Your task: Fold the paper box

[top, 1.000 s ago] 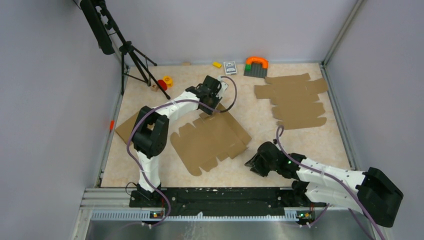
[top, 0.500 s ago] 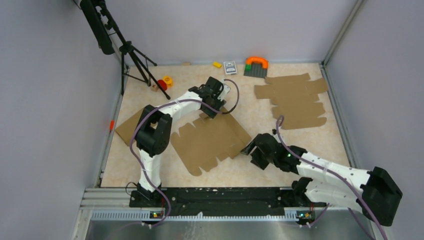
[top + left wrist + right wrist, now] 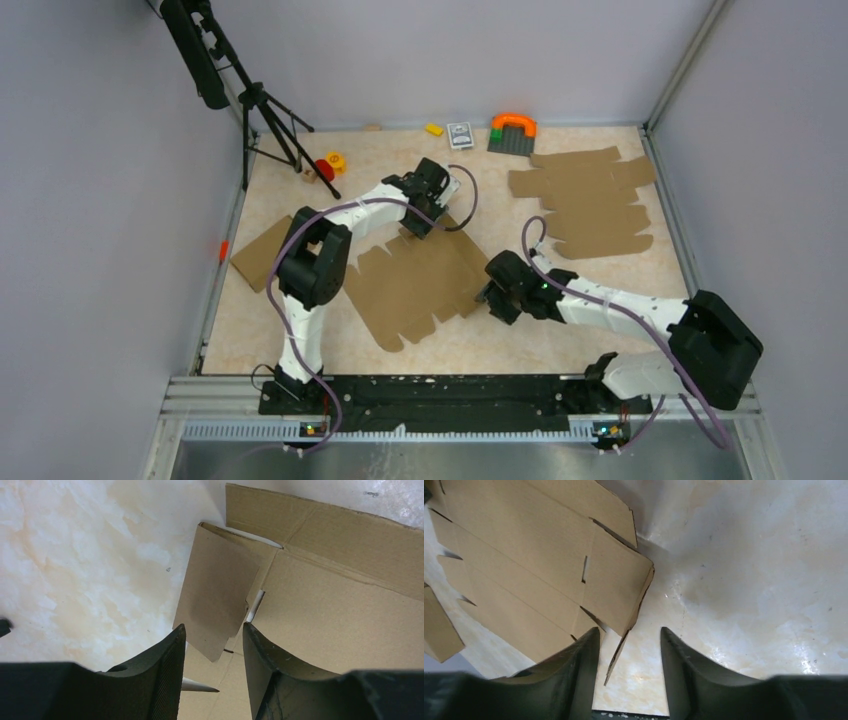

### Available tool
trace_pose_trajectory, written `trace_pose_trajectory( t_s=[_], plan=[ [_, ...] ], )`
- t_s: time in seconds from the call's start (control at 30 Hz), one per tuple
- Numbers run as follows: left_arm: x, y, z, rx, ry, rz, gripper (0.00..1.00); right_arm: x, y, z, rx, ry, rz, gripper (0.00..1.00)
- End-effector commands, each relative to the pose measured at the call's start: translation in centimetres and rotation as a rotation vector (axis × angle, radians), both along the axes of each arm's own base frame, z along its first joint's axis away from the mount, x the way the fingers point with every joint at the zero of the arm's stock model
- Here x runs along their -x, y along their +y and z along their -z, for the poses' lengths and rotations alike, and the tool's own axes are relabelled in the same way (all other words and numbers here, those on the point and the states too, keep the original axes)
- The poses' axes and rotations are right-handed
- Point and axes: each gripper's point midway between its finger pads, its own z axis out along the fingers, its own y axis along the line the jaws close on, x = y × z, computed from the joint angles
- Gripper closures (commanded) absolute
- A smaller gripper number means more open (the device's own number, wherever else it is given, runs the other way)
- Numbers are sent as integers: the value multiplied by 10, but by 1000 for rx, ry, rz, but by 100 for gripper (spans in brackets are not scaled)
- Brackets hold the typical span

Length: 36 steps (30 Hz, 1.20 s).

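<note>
The paper box (image 3: 415, 285) lies mostly flat as a brown die-cut sheet in the middle of the table. My left gripper (image 3: 426, 217) hovers at its far corner. In the left wrist view a side flap (image 3: 215, 595) stands tilted up, and its lower corner reaches into the gap of the open left gripper (image 3: 214, 636) without being pinched. My right gripper (image 3: 490, 296) is at the sheet's right edge. In the right wrist view a raised end flap (image 3: 616, 587) points its edge between the fingers of the right gripper (image 3: 630, 636), which stands open, apart from both fingers.
A pile of similar cardboard sheets (image 3: 590, 200) lies at the back right. Another brown sheet (image 3: 252, 255) pokes out under the left arm. A tripod (image 3: 262, 115) stands at the back left, with small toys (image 3: 330, 164), a card deck (image 3: 460, 134) and an orange-and-green block (image 3: 512, 132) along the back wall.
The right arm has swung left and forward to the box's right edge. Both grippers have opened wider than a second ago. The left arm has barely shifted.
</note>
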Motion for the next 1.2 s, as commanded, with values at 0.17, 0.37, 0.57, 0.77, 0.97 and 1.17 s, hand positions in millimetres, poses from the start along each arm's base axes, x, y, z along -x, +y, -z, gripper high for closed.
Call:
trace_pose_trajectory(
  t_s=[0.17, 0.37, 0.57, 0.77, 0.97, 1.17],
  plan=[
    [-15, -3, -6, -28, -59, 6, 60, -5, 1, -2, -39, -1, 40, 93],
    [-20, 0, -13, -40, -98, -23, 78, 0, -2, 1, -54, -1, 39, 99],
    [-22, -2, -31, -16, -137, -38, 86, 1, -3, 3, -51, 4, 35, 100],
    [-22, 12, -40, -65, -172, -82, 90, 1, -7, 3, -40, -1, 42, 100],
    [-22, 19, -39, -95, -173, -113, 64, 0, -7, 1, -42, -9, 41, 100],
    [-19, 24, -35, -106, -162, -135, 66, 0, -8, 0, -40, -11, 41, 100]
  ],
)
